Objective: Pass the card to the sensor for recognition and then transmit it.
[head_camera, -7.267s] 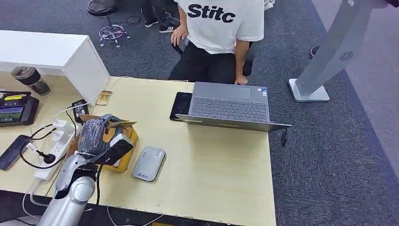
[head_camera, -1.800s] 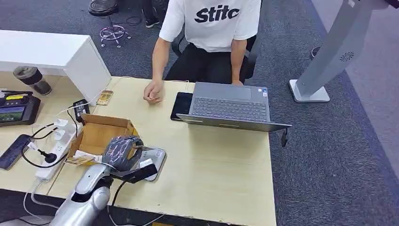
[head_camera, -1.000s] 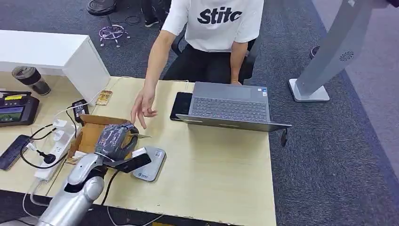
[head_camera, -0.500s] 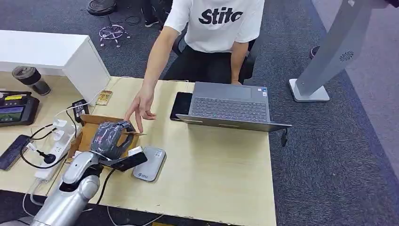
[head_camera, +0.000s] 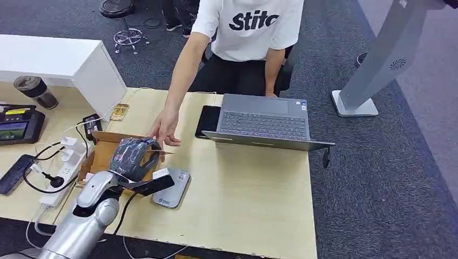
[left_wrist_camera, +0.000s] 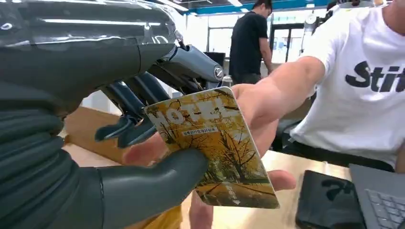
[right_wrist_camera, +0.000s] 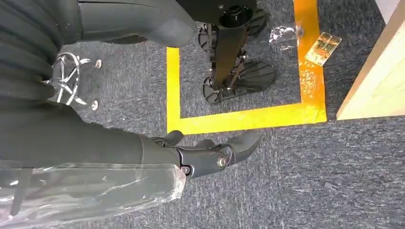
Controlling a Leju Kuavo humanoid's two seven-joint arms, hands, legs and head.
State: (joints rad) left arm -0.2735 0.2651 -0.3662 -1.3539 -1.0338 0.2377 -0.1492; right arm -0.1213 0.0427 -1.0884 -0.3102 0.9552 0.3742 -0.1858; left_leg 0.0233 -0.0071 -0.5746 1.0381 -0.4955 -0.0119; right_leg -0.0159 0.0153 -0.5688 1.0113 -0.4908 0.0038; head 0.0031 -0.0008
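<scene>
- The left hand (head_camera: pixel 131 156) pinches the card (left_wrist_camera: pixel 213 146) between thumb and darker fingers, raised above the table (head_camera: pixel 243 199) beside the cardboard box (head_camera: pixel 102 154); the grey sensor (head_camera: pixel 171 187) lies just beside it on the table.
- A person's hand (head_camera: pixel 164 128) reaches to the card; in the left wrist view its fingers sit behind the card and seem to touch it.
- The right hand (right_wrist_camera: pixel 210 152) hangs over grey carpet, holding nothing, fingers loosely apart.

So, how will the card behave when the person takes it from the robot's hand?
The card looks thin and flat, so it is probably light and fairly stiff. Its printed face seems glossy, so it may slip. The left hand pinches only one edge, and the person's hand is right behind it.
</scene>
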